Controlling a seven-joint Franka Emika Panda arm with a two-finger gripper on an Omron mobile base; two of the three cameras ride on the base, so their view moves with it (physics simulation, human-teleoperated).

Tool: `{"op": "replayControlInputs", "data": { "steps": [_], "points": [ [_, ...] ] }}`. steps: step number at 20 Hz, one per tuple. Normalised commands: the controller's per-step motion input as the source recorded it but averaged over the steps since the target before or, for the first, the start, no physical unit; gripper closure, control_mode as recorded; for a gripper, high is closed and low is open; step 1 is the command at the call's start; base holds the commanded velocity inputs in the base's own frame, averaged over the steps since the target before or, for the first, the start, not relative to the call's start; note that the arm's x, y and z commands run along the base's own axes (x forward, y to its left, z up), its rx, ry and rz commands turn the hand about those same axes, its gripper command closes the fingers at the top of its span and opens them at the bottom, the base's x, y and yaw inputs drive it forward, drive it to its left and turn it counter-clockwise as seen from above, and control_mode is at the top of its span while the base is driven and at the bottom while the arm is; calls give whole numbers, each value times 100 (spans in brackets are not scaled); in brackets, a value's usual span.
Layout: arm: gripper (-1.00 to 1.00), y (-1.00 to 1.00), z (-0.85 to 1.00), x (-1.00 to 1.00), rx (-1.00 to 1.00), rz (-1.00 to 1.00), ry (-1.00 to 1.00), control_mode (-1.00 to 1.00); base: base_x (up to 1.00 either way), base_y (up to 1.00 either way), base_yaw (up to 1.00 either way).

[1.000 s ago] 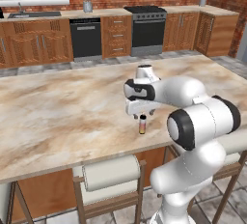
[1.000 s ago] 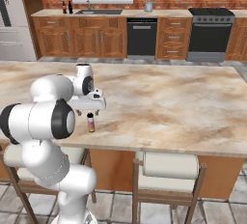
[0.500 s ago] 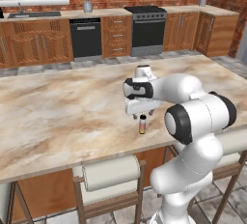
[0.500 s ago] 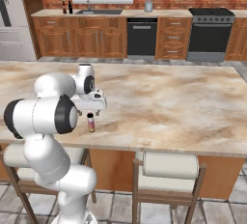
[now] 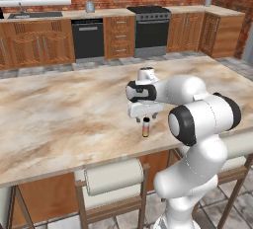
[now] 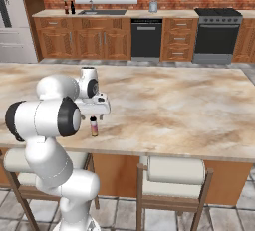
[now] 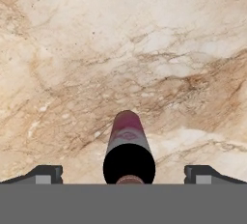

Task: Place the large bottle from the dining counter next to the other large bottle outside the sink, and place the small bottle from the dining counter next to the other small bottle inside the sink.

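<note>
One small bottle (image 5: 146, 127) is standing upright on the marble desk (image 5: 59, 114), close to the near edge, and I am looking at it from all three cameras. My end effector (image 5: 144, 118) is hanging directly over it, pointing straight down, with the fingers spread as wide as they go and gripping nothing. In the hand view I am seeing the bottle's black cap (image 7: 129, 163) from above, sitting midway between the two dark fingertips (image 7: 46, 174), with clear marble showing on both sides, so neither finger is touching it. The body of the bottle is showing a reddish and grey label running away from the cap.

From the right base view the small bottle (image 6: 93, 126) is standing just under the white hand, and the end effector (image 6: 97, 116) is sitting around the level of its cap; I cannot tell from here whether the fingertips are reaching below the cap. The arm is folding over from the base at the near side of the desk, with the elbow bulging toward the camera.

Two stools (image 6: 175, 173) are tucked under the near edge of the desk. Across the room I am seeing the back counter with the sink (image 6: 103, 12) under the window, two dark bottles (image 6: 69, 8) standing just left of it, a dishwasher (image 6: 146, 38) and a stove (image 6: 216, 28).
</note>
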Motion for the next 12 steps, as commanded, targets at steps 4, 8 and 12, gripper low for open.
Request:
{"op": "replayControlInputs", "data": {
  "steps": [4, 8, 12],
  "points": [
    [-100, 0, -3, 0, 0, 0, 0, -100, 0, 0, 0],
    [-100, 0, -8, 0, 0, 0, 0, -100, 0, 0, 0],
    [-100, 0, -1, 0, 0, 0, 0, -100, 0, 0, 0]
  ]
}}
